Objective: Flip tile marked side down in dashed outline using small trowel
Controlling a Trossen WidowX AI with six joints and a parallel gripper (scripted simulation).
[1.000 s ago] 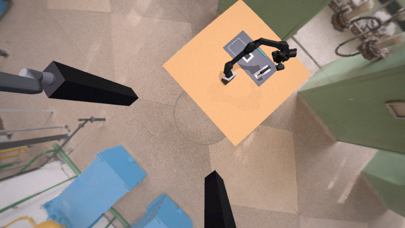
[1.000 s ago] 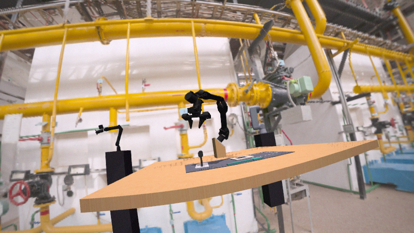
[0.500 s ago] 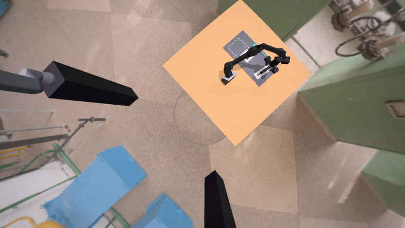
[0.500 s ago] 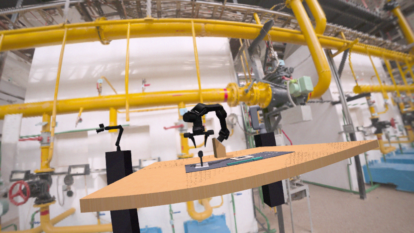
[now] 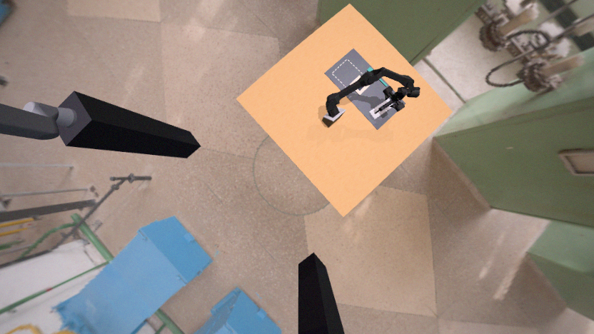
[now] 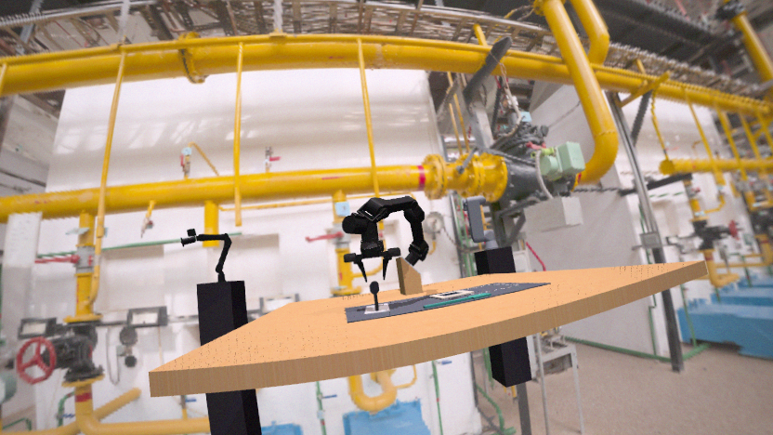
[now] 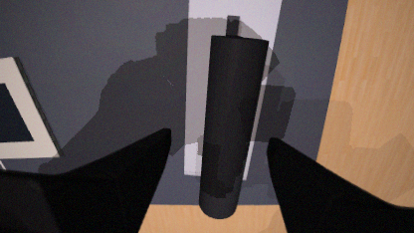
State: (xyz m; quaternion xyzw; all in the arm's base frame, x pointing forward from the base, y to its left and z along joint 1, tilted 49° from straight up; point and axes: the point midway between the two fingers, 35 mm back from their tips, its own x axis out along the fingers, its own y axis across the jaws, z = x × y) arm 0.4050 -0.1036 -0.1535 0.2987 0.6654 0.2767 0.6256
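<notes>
The trowel's black handle (image 6: 374, 292) (image 7: 236, 90) (image 5: 373, 113) stands raised over a white rectangle (image 7: 271, 25) at one end of the grey mat (image 5: 353, 53) (image 7: 124, 30). My gripper (image 6: 374, 279) (image 7: 219, 139) is open and empty, pointing down just above the handle, one finger on each side of it in the wrist view. The tile (image 5: 365, 88) (image 6: 451, 295) (image 7: 35, 149) lies flat, a cream square with a dark centre facing up, beside the dashed outline (image 5: 347, 59). My arm partly hides the tile in the top view. The trowel's blade is hard to tell from the white rectangle.
A teal bar (image 5: 382, 81) (image 6: 456, 300) lies along the mat's edge near the tile. A wedge-shaped block (image 6: 409, 277) stands on the wooden table (image 5: 290, 103) (image 6: 324, 335) by my arm's base. Dark pillars stand beyond the table.
</notes>
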